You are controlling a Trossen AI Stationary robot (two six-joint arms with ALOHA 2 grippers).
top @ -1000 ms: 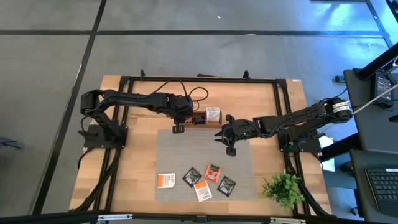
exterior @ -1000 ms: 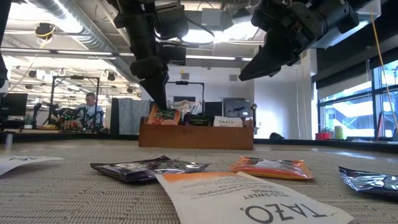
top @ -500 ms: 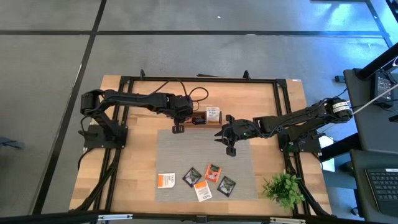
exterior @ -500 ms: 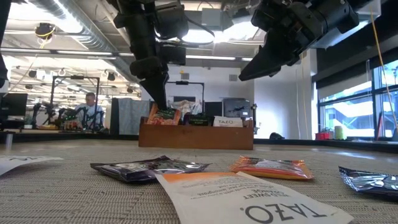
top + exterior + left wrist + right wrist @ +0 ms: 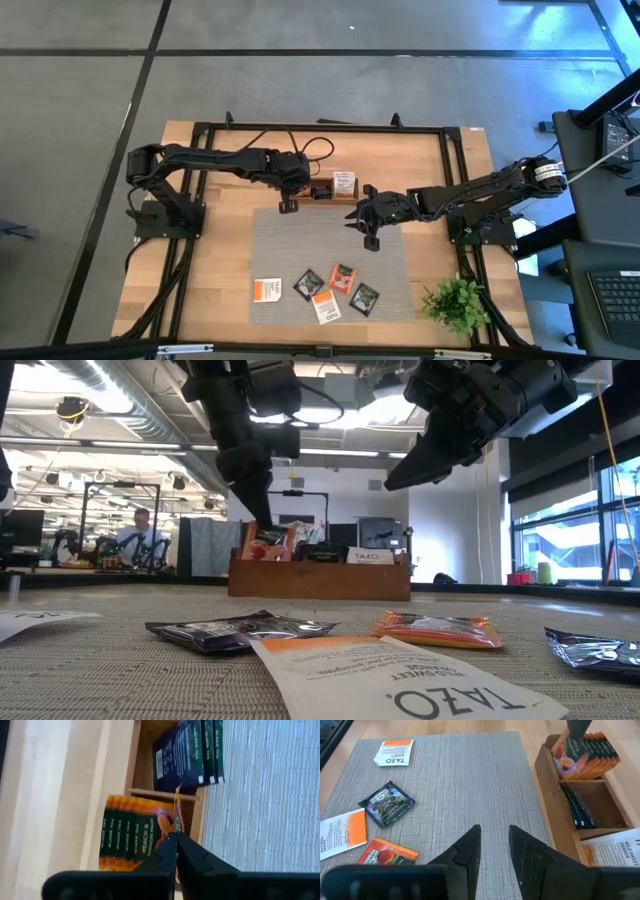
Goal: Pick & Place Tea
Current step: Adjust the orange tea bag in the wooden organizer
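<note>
Five tea sachets are seen lying loose on the grey woven mat [image 5: 330, 250] in the high view: one white with orange print [image 5: 266, 289] at the left, one dark [image 5: 308, 283], one orange [image 5: 343, 276], a second dark one [image 5: 364, 297] and a second white one [image 5: 326, 308]. More sachets are stood on edge in the wooden tray [image 5: 555, 800] at the mat's far edge, which is divided into three compartments: a row of orange sachets [image 5: 130, 832] in one end compartment, dark sachets [image 5: 185, 752] in the middle and white ones with orange print [image 5: 615, 852] in the other end. The exact number in each row cannot be told. A small green plant [image 5: 457, 302] is seen at the table's right near corner.

The left gripper [image 5: 175, 836] is held over the orange end of the tray, its jaws pressed together, with the thin edge of an orange sachet [image 5: 177, 807] caught between the tips. A second ago these jaws were partly apart; they have since been closed, and in the low view the tray is seen shifted slightly to the right. The right gripper [image 5: 494, 834] is held above the mat, jaws narrowly apart with nothing between them, unchanged from a second ago.

The flat square sachets are printed with fruit pictures and, on the white ones, the word TAZO
</note>
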